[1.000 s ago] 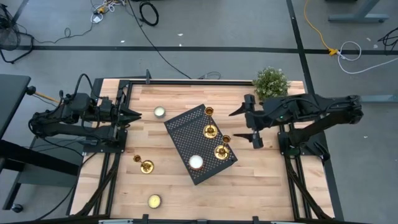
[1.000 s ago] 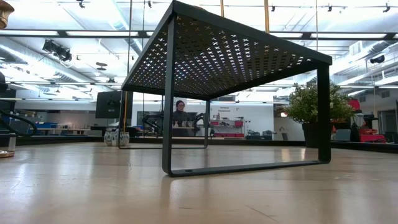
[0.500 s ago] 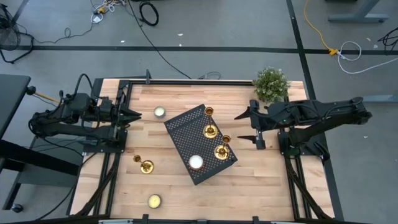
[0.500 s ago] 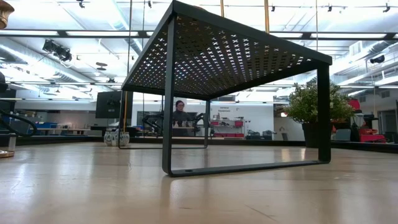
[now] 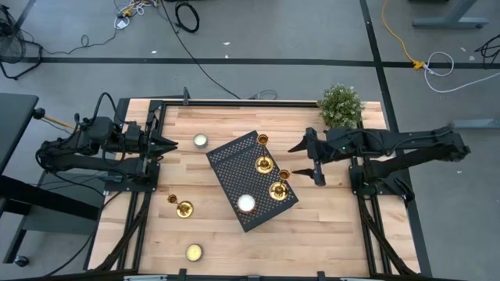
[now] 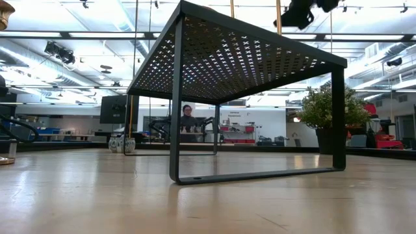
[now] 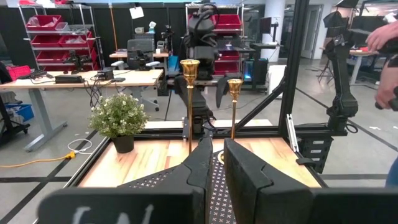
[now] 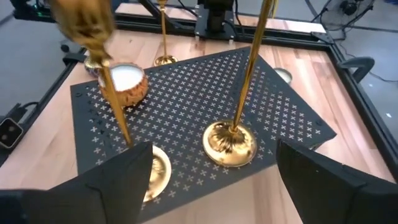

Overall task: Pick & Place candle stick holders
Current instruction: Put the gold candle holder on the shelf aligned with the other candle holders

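Overhead view of a wooden table [image 5: 328, 226] with two dark robot arms, one at each side.

Centre of frame: one black perforated metal shelf [image 5: 230, 168], set at an angle.

Three gold candle stick holders [image 5: 264, 164] in all, each upright. Two on the right part of the shelf: upper holder at the point just given, lower holder [image 5: 279, 190] just below and right of it, close together but apart. Third holder [image 5: 184, 208] on the bare wood, lower left of the shelf, well apart from the other two.

Three round candles: first tealight [image 5: 201, 140] on the wood at upper left of the shelf, second candle [image 5: 247, 204] on the shelf's lower part, third tealight [image 5: 194, 252] near the bottom edge of the table.

One small potted plant [image 5: 341, 105] at the table's upper right corner.

Right gripper [image 5: 306, 162] just right of the shelf, pincer spread wide, holding nothing, near the two holders on the shelf without touching them. In the right wrist view, both gold bases right ahead between the parted fingers.

Left gripper [image 5: 173, 144] waiting at the table's left edge, upper left of the shelf, pincer pressed narrow and empty.
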{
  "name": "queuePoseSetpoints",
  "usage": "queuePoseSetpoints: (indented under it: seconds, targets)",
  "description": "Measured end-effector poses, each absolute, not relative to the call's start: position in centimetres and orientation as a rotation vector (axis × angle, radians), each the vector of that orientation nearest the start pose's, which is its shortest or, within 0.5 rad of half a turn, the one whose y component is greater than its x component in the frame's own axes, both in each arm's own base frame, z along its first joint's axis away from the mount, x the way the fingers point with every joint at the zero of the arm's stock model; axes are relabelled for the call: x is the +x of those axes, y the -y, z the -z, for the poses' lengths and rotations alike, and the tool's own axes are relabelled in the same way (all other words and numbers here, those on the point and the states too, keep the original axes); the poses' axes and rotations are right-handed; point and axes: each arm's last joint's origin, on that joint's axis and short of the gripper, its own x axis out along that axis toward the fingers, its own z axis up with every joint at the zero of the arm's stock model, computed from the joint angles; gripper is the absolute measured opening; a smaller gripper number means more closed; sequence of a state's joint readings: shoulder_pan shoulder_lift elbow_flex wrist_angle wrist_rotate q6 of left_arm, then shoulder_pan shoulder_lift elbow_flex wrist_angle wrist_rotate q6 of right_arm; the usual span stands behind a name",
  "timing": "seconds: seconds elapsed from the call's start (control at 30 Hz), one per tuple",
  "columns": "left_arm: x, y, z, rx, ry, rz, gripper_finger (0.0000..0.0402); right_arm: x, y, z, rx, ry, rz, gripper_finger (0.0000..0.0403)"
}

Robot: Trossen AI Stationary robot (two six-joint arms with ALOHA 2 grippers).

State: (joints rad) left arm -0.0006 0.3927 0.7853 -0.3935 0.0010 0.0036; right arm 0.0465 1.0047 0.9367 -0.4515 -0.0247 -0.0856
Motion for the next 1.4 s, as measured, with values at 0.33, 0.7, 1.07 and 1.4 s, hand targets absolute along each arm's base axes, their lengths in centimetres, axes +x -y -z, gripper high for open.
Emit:
queuePoseSetpoints:
  seconds: [0.33,0.7,1.07,1.4]
  targets:
    - [7.6,0.0,-35.4,0.004,0.0,0.001,0.0046,21.4,-0.9,-29.6,-0.056,-0.365,-0.092,0.0339]
    - [7.6,0.0,-35.4,0.004,0.0,0.001,0.0046,19.8,-0.7,-27.2,0.003,-0.202,-0.069,0.0339]
    - [7.6,0.0,-35.4,0.004,0.0,0.001,0.0046,17.4,-0.6,-25.2,0.021,-0.178,-0.067,0.0317]
    - [7.6,0.0,-35.4,0.004,-0.001,0.001,0.0046,15.3,-0.5,-23.3,0.019,-0.15,-0.067,0.0228]
